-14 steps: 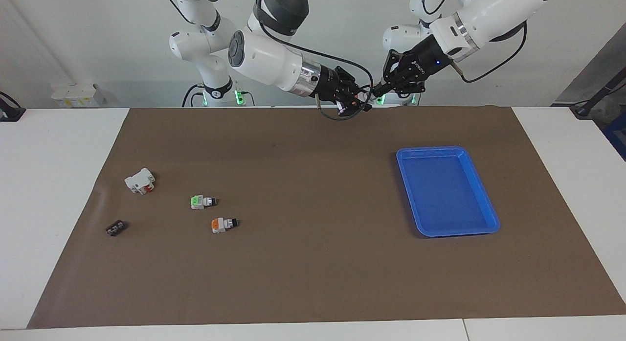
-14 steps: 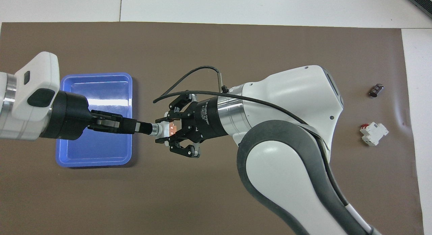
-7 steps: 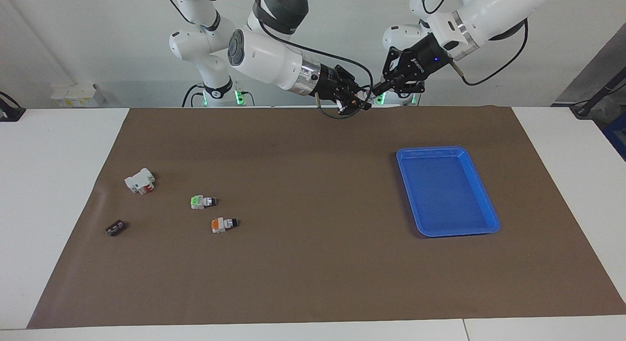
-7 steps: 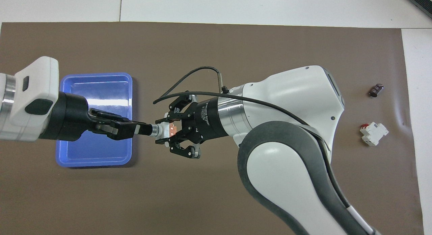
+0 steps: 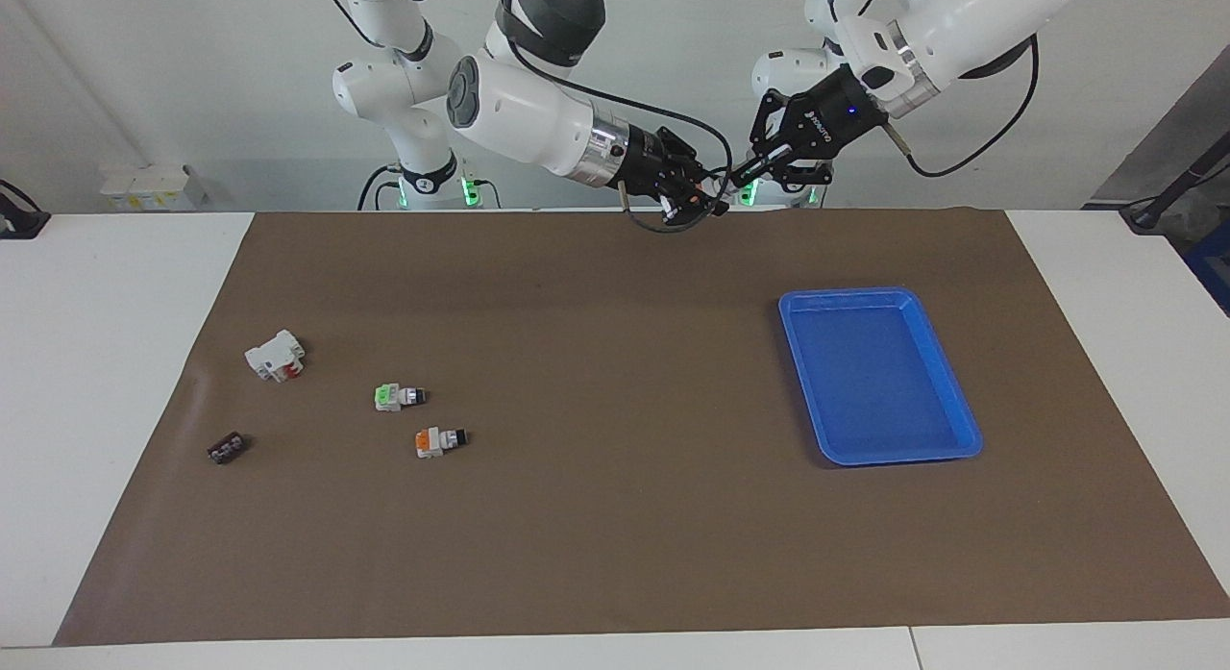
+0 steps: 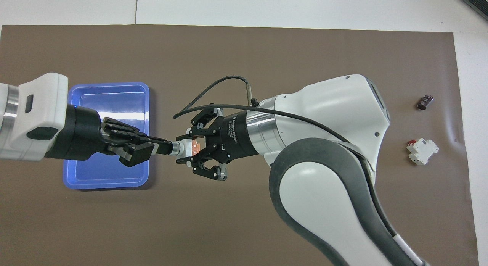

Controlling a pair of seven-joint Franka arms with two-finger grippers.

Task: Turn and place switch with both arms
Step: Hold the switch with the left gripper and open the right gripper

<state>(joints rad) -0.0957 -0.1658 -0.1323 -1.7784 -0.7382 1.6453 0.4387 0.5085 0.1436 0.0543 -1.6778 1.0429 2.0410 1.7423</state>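
Overhead view shows the two black claw grippers meeting tip to tip in the air above the brown mat, between the blue tray and the middle of the table. The right gripper (image 6: 192,147) is clamped on the body of a small white-grey selector switch with an orange block (image 6: 189,147), the orange end seated between its fingers. The left gripper (image 6: 167,147) has its fingertips pinched together on the black knob at the switch's other end, so both grippers hold the one part, which lies level between them. In the facing view the pair hangs high above the edge of the mat nearest the robots.

Below, the shallow blue plastic tray (image 5: 947,386) sits toward the left arm's end of the table. Toward the right arm's end lie a second orange-block switch (image 5: 439,441), a green-block switch (image 5: 397,397) just beside it and nearer the robots, a larger white block with a red part (image 5: 275,355), and a small black component (image 5: 227,448). All rest on the brown paper mat (image 5: 615,555) covering the white table (image 5: 106,382).
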